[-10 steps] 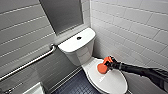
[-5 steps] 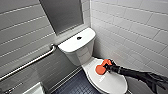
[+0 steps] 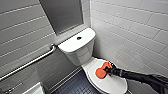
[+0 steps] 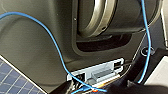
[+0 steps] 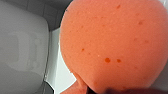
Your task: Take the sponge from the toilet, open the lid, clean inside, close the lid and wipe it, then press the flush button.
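Note:
The white toilet (image 3: 77, 43) stands in the corner with its lid (image 3: 110, 83) down. On the tank top sits the small dark flush button (image 3: 79, 38). The orange-red sponge (image 3: 101, 73) rests against the lid near its back half, and my right gripper (image 3: 108, 70) is shut on it, the dark arm reaching in from the lower right. In the right wrist view the sponge (image 5: 112, 45) looms large and close, with the white toilet surface (image 5: 58, 77) beside it. My left gripper is open, with nothing seen in it.
A metal grab bar (image 3: 30, 62) runs along the grey tiled wall on the left. White tiled wall closes off the right. Dark tiled floor (image 3: 75, 86) lies in front of the bowl. The left wrist view faces my own dark body and a blue cable (image 4: 57, 50).
The sponge and my right gripper have slid a little toward the front of the lid. The toilet stays as it was.

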### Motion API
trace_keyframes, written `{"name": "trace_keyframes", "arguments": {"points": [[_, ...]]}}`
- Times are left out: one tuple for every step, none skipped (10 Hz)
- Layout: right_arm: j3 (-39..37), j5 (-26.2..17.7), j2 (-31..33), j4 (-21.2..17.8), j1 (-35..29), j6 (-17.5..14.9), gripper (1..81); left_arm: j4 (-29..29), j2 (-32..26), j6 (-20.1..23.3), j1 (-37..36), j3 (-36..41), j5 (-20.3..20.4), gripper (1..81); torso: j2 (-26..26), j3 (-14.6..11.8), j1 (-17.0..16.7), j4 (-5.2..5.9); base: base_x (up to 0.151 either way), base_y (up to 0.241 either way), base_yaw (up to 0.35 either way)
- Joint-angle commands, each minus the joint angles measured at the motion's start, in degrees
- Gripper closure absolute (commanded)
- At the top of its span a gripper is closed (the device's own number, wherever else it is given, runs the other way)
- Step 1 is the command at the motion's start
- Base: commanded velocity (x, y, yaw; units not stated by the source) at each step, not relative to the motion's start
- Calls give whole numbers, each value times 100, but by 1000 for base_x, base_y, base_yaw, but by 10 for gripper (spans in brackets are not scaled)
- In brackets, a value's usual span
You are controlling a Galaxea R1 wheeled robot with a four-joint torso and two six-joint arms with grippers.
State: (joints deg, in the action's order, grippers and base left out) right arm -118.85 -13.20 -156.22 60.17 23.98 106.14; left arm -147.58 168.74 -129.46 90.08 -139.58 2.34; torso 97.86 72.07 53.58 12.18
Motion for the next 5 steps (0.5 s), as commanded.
{"name": "trace_keyframes", "arguments": {"points": [[2287, -939, 1433, 153, 33, 3, 811, -96, -50, 0, 199, 71, -129, 10, 0, 0, 0, 0, 0, 0, 0], [2410, -930, 1634, 153, 147, 12, 811, -104, -42, 0, 199, 71, -120, 10, 0, 0, 0, 0, 0, 0, 0], [2490, -912, 1854, 153, 296, 12, 811, -104, -42, 0, 191, 71, -120, 10, 0, 0, 0, 0, 0, 0, 0], [2516, -842, 2065, 153, 437, 12, 811, -104, -60, 0, 199, 71, -120, 10, 0, 0, 0, 0, 0, 0, 0], [2604, -842, 2207, 153, 516, 3, 811, -104, -77, 0, 199, 71, -120, 10, 0, 0, 0, 0, 0, 0, 0]]}}
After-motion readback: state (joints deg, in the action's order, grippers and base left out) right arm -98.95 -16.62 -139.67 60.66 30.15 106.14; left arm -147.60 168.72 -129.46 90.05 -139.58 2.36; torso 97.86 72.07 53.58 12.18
